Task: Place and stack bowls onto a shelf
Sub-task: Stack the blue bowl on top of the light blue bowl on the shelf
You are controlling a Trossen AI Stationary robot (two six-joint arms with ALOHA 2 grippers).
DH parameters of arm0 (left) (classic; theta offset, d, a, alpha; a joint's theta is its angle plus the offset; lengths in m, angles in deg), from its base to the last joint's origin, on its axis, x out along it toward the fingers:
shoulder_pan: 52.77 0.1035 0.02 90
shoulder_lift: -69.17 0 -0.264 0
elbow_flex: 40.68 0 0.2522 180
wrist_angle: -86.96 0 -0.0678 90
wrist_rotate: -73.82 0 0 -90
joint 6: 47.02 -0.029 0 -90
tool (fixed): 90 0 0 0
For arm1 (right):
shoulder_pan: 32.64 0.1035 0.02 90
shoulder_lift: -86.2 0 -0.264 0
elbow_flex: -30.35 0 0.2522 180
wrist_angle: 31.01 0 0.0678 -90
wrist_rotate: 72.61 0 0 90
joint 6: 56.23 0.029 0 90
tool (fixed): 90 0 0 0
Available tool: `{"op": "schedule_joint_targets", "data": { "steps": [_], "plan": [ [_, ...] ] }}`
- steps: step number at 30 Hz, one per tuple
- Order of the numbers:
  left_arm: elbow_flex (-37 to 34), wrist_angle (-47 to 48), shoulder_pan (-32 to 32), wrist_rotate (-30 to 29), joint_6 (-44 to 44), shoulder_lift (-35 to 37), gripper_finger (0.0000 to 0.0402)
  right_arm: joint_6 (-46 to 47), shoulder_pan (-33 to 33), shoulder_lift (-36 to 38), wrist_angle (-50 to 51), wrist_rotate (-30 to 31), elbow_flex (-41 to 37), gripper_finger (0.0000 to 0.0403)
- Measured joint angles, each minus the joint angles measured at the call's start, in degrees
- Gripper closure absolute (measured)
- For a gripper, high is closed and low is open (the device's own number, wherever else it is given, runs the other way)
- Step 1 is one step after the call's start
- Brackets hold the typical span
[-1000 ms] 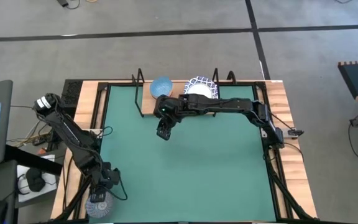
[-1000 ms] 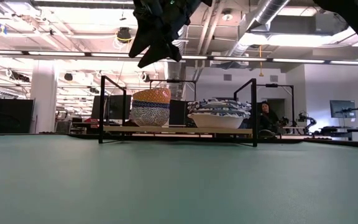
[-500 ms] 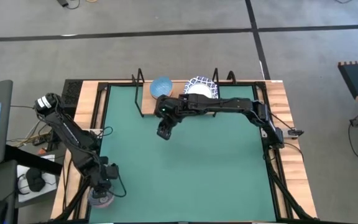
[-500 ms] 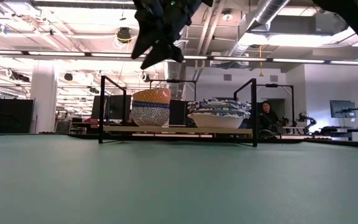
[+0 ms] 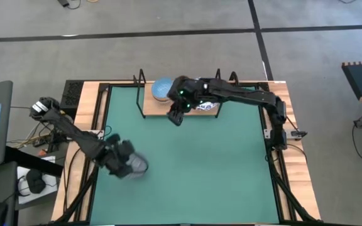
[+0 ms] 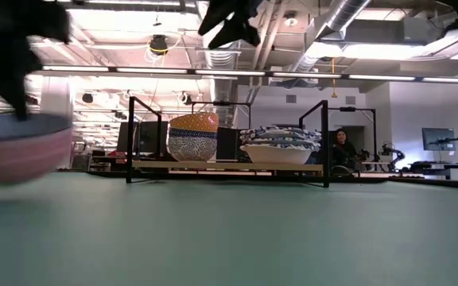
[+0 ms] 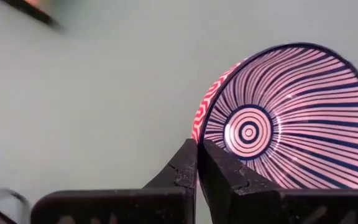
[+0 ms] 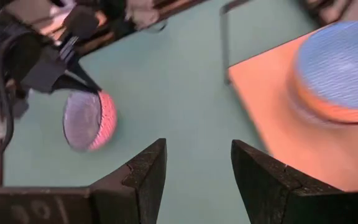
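Red striped bowl [image 7: 278, 118] hangs pinched by its rim in the left gripper [image 5: 126, 164] jaws, in transit; next, carry it to the shelf [image 5: 151, 108]; right gripper [image 5: 176, 117] waits there, jaws wide and empty.

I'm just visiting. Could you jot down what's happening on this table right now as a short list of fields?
Left gripper: shut on the rim of the red bowl, carrying it above the green mat
Right gripper: open, empty, beside the shelf
On shelf: a stack of small bowls, light blue bowl on top; a stack of wide white bowls
Background: a seated person
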Motion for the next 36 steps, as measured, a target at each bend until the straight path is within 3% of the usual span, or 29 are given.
{"op": "schedule_joint_targets", "data": {
  "steps": [4,10,20,24,29,36],
  "plan": [
    [3.4,0.1,6.9,-9.0,-5.6,0.0,0.0401,0.0,-1.0,1.1,0.1,1.3,0.1,0.0195],
    [10.5,-0.3,14.8,-15.8,-13.8,0.0,0.0401,0.5,-0.1,3.4,0.8,2.1,0.0,0.0195],
    [20.7,-3.0,24.1,-27.0,-24.7,0.0,0.0401,-3.3,2.6,6.8,-0.2,14.8,0.1,0.0195],
    [21.6,-9.8,26.7,-28.2,-31.9,0.0,0.0401,-8.4,4.5,6.3,-4.2,15.7,0.0,0.0195],
    [21.6,-18.7,27.4,-29.9,-41.9,0.0,0.0401,-15.1,6.1,6.3,-7.3,23.6,0.0,0.0195],
    [21.6,-29.0,27.4,-32.3,-54.2,0.0,0.0401,-16.7,4.7,6.1,-7.2,23.3,0.0,0.0195]
  ]
}}
